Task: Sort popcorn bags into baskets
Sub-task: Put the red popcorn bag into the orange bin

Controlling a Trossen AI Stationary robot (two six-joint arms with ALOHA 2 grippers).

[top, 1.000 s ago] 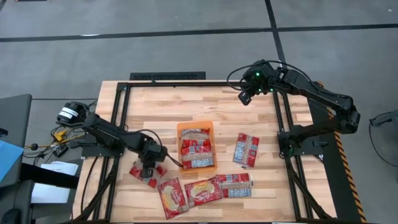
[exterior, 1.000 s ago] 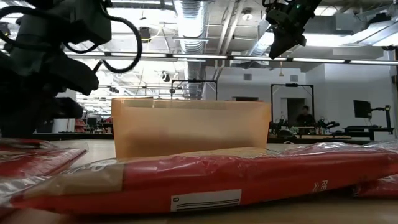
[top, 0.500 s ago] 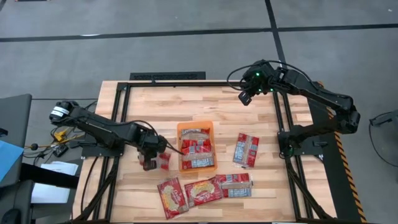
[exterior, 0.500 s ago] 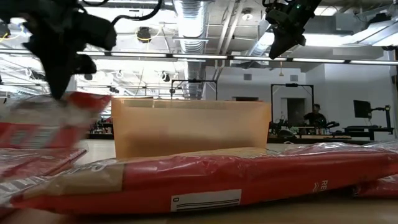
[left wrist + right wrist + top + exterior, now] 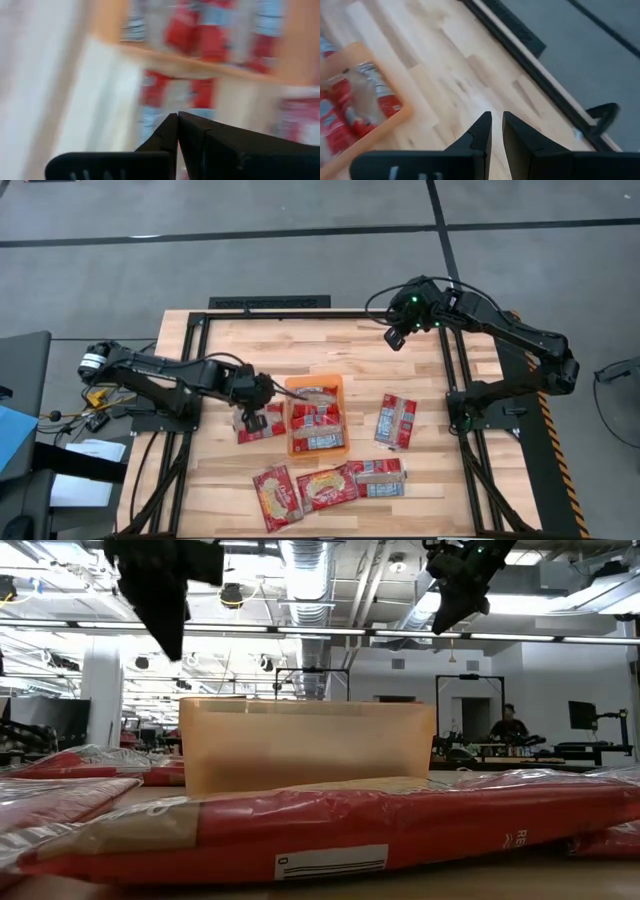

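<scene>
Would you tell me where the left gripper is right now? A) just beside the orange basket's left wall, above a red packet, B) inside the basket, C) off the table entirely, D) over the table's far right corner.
A: in the high view the left gripper is above a popcorn bag beside the basket, on its left.

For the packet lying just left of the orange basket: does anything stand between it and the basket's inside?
Only the basket itself: its left wall, which the packet lies beside. Other packets already lie inside. The left gripper is over that packet, jaws shut; the right gripper waits near the table's far edge.
</scene>
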